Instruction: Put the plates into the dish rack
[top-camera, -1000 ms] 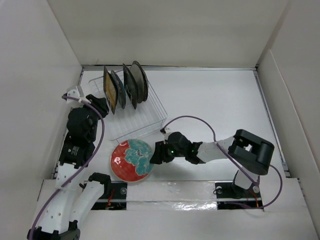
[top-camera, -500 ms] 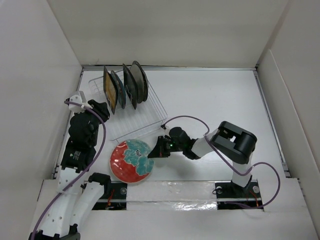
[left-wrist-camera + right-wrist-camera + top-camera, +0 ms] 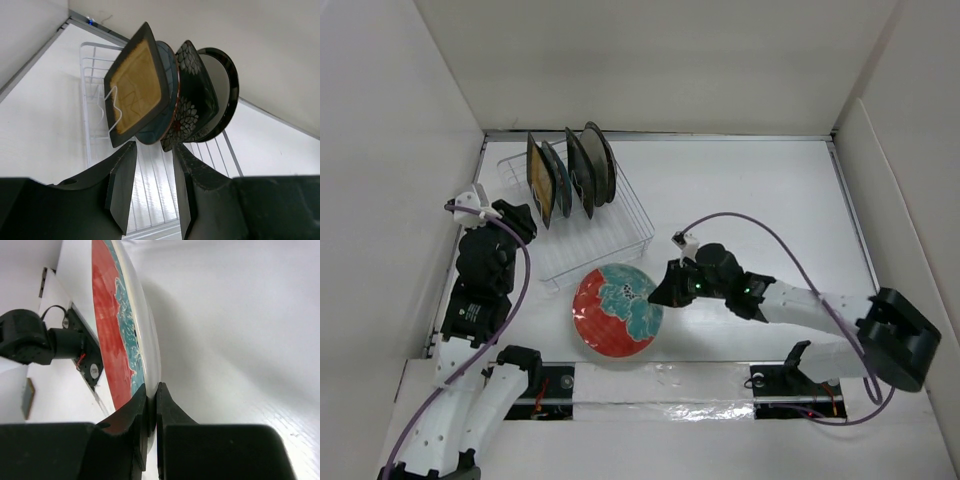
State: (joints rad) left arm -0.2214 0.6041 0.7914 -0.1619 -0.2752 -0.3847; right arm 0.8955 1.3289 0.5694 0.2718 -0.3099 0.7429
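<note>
**Item 1. Red plate with teal flowers** (image 3: 617, 322). It sits at the near side of the counter (image 3: 750, 180), just in front of the dish rack's near corner and outside the rack.
- Top view: nearly the full patterned face shows.
- Right wrist view: the same plate (image 3: 112, 330) appears edge-on, with a pale underside and a shadow on the counter beside it. Whether its far edge rests on the counter cannot be told.

**Item 2. Right tool** (image 3: 660, 293). It is clamped on the right rim of the red plate.
- The wrist view (image 3: 151, 395) shows the grip, with one finger on each face of the rim.
- From above, the fingertips show at the rim.

**Item 3. Dish rack** (image 3: 610, 225). It is clear and ribbed, and sits at the far left of the counter. Four plates stand on edge at its far end, left to right:
- square black-gold plate (image 3: 539, 180)
- teal plate (image 3: 558, 178)
- square dark floral plate (image 3: 578, 172)
- round dark-rimmed cream plate (image 3: 600, 162)

The left wrist view shows their faces: gold centre (image 3: 137, 85), teal (image 3: 155, 132) mostly covered, white blooms (image 3: 192, 95), and cream centre (image 3: 222, 80). The rack's wires (image 3: 95, 90) show behind and below them.

**Item 4. Left tool** (image 3: 515, 215). It is beside the rack's left wall. The fingers are apart and hold nothing (image 3: 154, 147). The rack floor shows through the gap.

**Item 5. Surroundings.**
- A purple cable (image 3: 740, 225) arcs over the right arm.
- White walls (image 3: 670, 60) enclose the counter.
</note>
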